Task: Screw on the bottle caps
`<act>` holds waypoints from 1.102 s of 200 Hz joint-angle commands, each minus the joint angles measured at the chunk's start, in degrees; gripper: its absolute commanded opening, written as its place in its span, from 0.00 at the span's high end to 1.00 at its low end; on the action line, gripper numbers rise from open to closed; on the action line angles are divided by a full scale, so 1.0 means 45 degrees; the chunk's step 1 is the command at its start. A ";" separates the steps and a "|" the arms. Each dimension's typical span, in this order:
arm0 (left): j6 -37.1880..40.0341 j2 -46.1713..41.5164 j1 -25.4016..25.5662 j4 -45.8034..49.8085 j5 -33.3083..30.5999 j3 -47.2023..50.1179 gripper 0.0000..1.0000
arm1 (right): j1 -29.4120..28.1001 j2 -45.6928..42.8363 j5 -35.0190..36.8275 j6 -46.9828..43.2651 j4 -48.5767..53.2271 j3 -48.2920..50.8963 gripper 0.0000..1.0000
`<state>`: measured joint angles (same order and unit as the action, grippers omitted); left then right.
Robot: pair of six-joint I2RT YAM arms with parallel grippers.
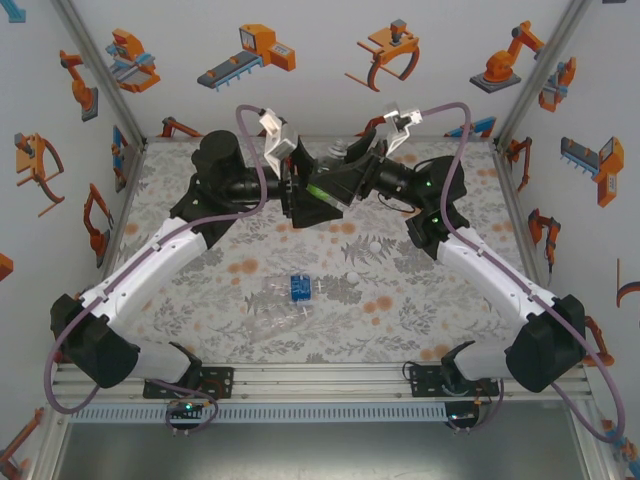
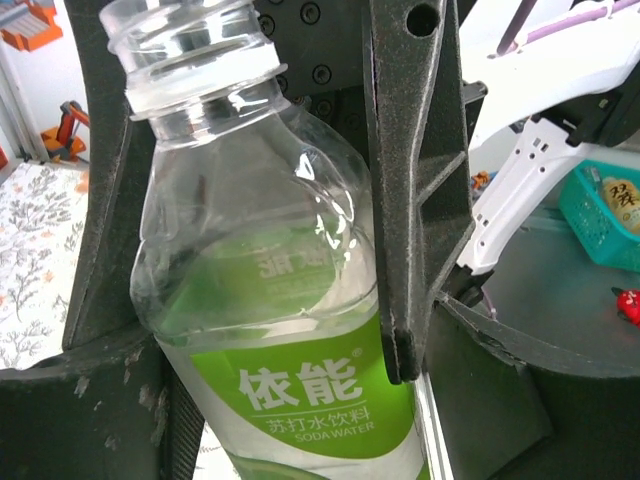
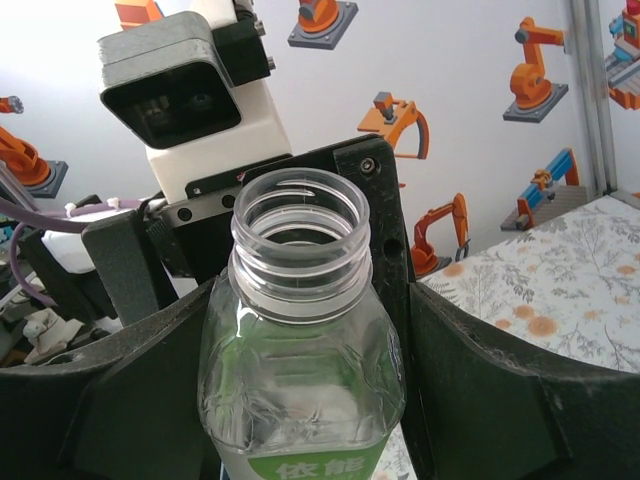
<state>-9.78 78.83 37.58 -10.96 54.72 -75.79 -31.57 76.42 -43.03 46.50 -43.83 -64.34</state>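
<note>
Where bottles (image 1: 297, 288) lie, floral tabletop (image 1: 400, 310), robot-print walls (image 1: 320, 90).

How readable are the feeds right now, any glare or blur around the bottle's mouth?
Left wrist: bottle sharp, white glints on its clear shoulder, background at right soft. Right wrist: open mouth's threads crisp, evenly lit, no washed-out glare. Top external: even light, but that bottle is small against the black arms, and the plain bottle lying on the flowered cloth nearly vanishes.
</note>
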 commanded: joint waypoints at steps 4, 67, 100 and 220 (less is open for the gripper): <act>0.0583 0.0012 0.0027 0.1409 0.0186 -0.0376 0.29 | -0.0093 -0.0394 -0.0490 -0.0138 -0.0647 -0.0057 0.67; -0.0061 0.0105 0.0012 0.1215 -0.0031 -0.0317 0.29 | -0.0110 -0.0933 -0.0446 -0.0764 -0.0630 0.0210 0.75; -0.0615 -0.0074 0.0008 0.0812 -0.0031 0.0014 0.29 | -0.0106 -0.1026 -0.0360 -0.1102 -0.0630 0.0104 0.77; -0.0795 -0.0721 -0.0113 -0.0562 -0.0710 0.1425 0.14 | -0.0108 -0.1194 -0.0662 -0.1510 -0.0881 -0.0214 0.79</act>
<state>-11.31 76.71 38.24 -12.62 54.46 -71.94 -31.81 74.61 -44.23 40.73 -40.49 -63.07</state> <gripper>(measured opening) 0.843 0.634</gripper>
